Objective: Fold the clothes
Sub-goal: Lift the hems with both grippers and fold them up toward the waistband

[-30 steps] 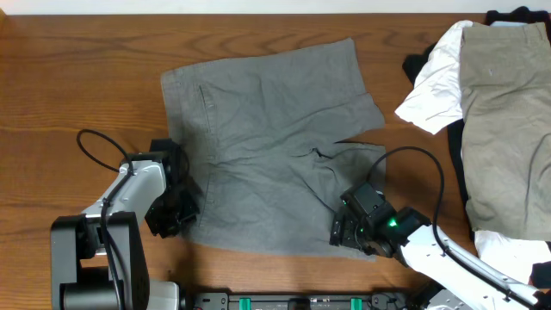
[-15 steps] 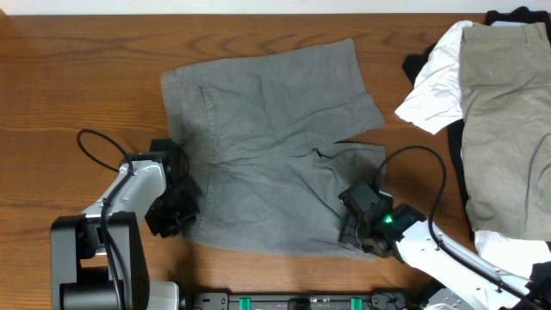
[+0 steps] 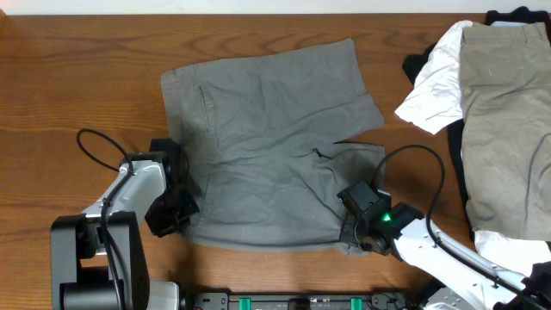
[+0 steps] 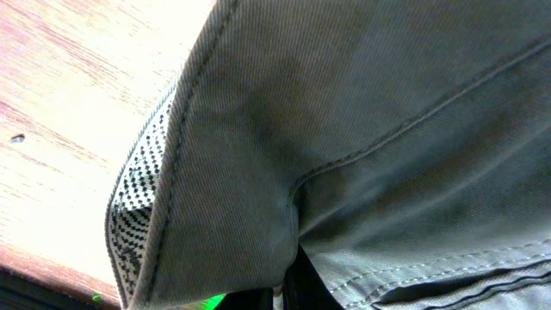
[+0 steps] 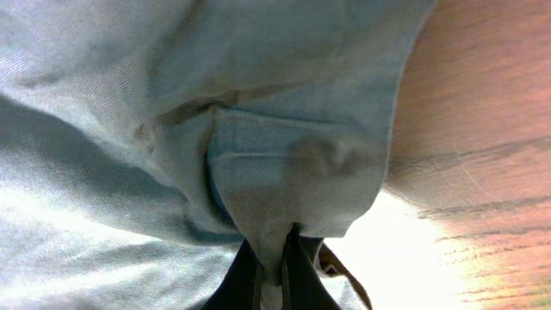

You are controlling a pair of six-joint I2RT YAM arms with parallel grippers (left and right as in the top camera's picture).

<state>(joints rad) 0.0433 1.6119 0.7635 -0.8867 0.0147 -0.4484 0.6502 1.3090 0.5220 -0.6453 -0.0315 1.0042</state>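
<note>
The wooden counter (image 3: 69, 69) is taking up nearly the whole overhead view, its grain running left to right. Mid-grey shorts (image 3: 267, 129) are lying spread flat near its middle, with the waistband toward the left and the two legs pointing right. One leg is lying farther from the robot and the other nearer.

At the far right edge a heap of other clothes is sitting close beside the shorts. Khaki-beige trousers (image 3: 504, 112) are lying on top, a white piece (image 3: 430, 95) is spilling out toward the shorts, and a black piece (image 3: 417, 62) is showing at the heap's upper left.

The left arm (image 3: 129, 194) is reaching in from the near left and the right arm (image 3: 448, 258) from the near right. Each is meeting the near edge of the shorts.

The left pincer (image 3: 182, 211) is sitting at the near corner of the waistband. In the left wrist view the grey cloth (image 4: 387, 103) is filling the frame, with a stitched edge folding down into the closed jaws at the bottom. The left pincer is clamping tight on that corner.

The right pincer (image 3: 349, 234) is sitting at the near corner of the nearer leg's hem. In the right wrist view its dark fingers (image 5: 306, 280) are pressing together on a bunched fold of the shorts, with bare counter (image 5: 482, 103) showing to the right.

A black cable (image 3: 95, 142) is looping beside the left arm, and another (image 3: 430, 168) is arching over the right arm.
</note>
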